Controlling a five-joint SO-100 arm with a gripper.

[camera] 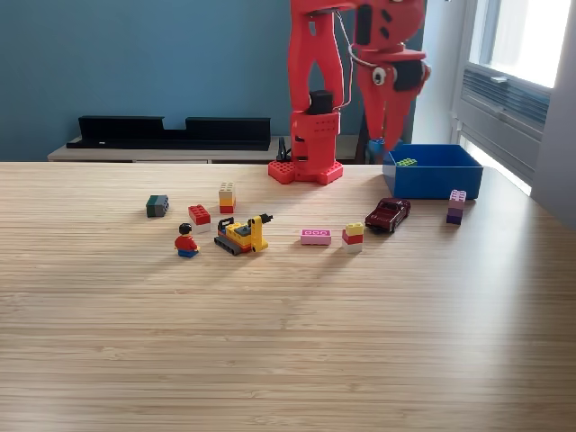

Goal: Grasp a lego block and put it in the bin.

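- One red hand (385,135) hangs point-down just beside the blue bin's (441,180) wall on the exterior view's left; a small blue block (376,146) shows at its tips, apparently gripped.
- One bin, on the bench (288,342) at the exterior view's right, holding a green piece (407,162).
- One dark red toy car (388,214) and a purple block stack (456,206) near the bin.
- Several pieces mid-bench: pink brick (315,237), yellow-red block (353,237), yellow vehicle (243,234), figure (186,241), red brick (199,215), dark block (157,206).
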